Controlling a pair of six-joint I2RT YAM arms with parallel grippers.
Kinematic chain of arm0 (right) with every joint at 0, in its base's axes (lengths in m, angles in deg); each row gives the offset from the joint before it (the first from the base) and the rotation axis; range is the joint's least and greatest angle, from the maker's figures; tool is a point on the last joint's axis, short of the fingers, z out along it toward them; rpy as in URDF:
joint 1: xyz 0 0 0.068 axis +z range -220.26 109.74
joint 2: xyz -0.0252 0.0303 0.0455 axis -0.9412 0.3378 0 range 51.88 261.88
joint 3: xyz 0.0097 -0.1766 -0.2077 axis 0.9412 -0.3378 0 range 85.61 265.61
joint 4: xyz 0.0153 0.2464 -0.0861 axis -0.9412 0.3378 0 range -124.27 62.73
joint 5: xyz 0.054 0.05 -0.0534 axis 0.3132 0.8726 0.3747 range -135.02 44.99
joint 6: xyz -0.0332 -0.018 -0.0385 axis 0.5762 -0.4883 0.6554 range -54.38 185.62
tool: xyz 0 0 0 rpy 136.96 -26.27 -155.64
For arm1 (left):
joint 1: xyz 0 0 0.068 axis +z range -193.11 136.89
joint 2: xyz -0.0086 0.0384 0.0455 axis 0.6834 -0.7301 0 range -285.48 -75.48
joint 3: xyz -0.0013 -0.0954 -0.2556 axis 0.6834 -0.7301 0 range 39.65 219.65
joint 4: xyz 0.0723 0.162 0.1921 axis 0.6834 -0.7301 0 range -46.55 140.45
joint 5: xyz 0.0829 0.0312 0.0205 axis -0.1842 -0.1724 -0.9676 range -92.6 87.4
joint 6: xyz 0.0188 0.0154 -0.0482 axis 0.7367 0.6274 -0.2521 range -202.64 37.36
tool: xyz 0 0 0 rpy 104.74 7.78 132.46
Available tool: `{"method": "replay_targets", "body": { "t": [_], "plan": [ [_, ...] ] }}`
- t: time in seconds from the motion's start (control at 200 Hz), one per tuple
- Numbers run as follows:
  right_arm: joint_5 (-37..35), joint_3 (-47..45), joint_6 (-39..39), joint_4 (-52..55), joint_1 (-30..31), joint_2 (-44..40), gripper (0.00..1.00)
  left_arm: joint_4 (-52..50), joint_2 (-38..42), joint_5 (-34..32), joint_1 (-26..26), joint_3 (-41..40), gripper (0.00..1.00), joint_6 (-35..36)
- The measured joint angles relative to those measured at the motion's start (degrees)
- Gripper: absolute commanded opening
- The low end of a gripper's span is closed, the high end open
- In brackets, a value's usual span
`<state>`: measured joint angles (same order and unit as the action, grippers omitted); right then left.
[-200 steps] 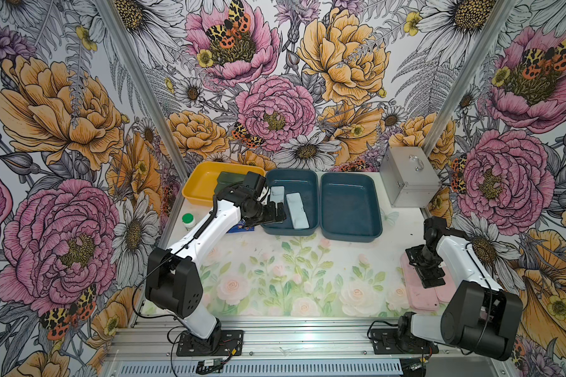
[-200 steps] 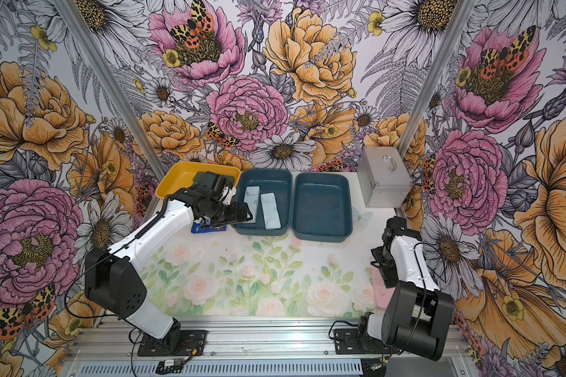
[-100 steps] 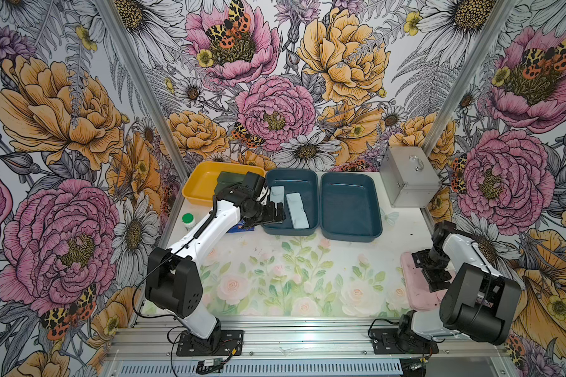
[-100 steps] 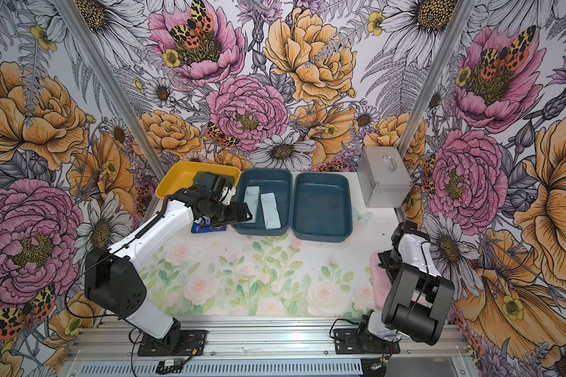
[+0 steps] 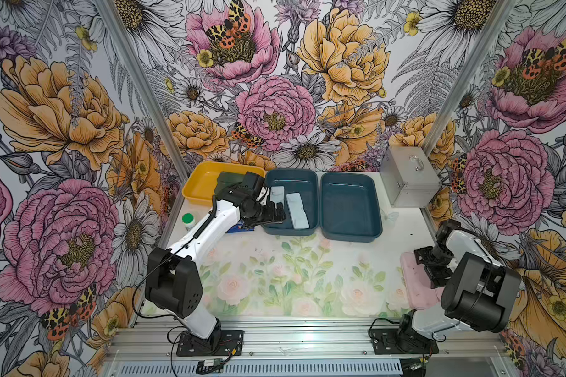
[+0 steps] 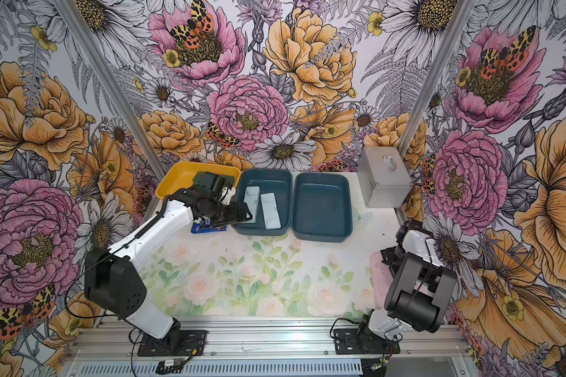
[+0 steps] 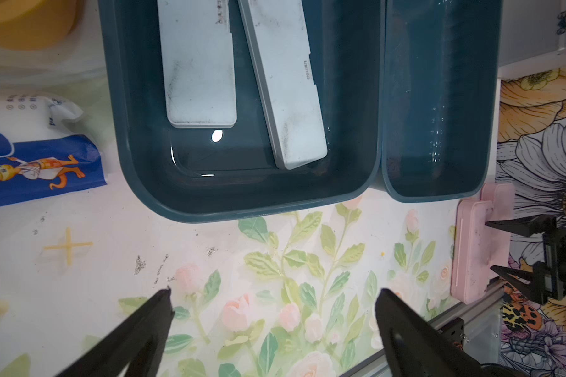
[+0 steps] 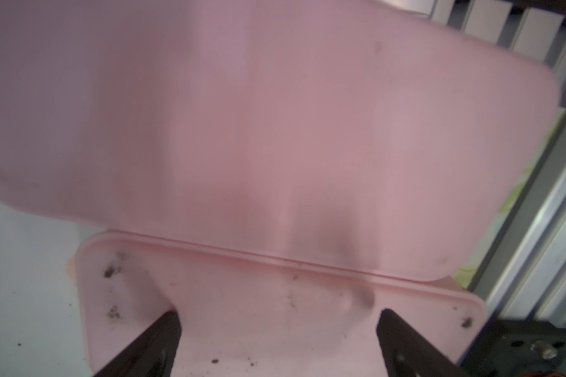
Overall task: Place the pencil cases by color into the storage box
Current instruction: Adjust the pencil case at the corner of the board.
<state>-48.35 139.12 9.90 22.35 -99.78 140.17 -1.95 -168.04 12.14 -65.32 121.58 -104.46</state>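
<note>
Two pale blue pencil cases point(image 5: 297, 210) point(image 7: 200, 65) lie side by side in the middle teal storage box point(image 5: 291, 230). A dark green case point(image 5: 226, 179) rests in the yellow tray point(image 5: 200, 186), partly hidden by my left arm. Two pink cases point(image 5: 415, 277) point(image 8: 275, 114) lie overlapping at the table's front right. My left gripper point(image 5: 275, 212) point(image 7: 274, 291) hangs open and empty over the middle box's left edge. My right gripper point(image 5: 430, 267) point(image 8: 278, 312) is open, its fingertips low over the lower pink case point(image 8: 258, 293), gripping nothing.
A second teal box point(image 5: 350, 209) stands right of the middle one. A silver metal case point(image 5: 409, 178) sits at the back right. A blue printed packet point(image 7: 40, 166) and a green-capped jar point(image 5: 188, 219) lie left of the boxes, under my left arm.
The right arm has folded back toward the front right wall, and its gripper has shifted slightly along the pink cases. The left arm has not moved.
</note>
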Motion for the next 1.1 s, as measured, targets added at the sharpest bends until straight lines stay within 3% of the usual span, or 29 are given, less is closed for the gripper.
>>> {"method": "replay_targets", "body": {
  "t": [0.52,1.101],
  "plan": [
    [2.29,3.93,-1.25,-1.88,2.75,3.61,0.99,0.00,-0.61,0.13,0.02,0.02,0.99,0.00],
    [-4.55,8.83,-4.85,2.29,9.99,10.38,0.95,0.04,-0.66,0.13,1.01,0.02,0.99,0.00]
  ]
}}
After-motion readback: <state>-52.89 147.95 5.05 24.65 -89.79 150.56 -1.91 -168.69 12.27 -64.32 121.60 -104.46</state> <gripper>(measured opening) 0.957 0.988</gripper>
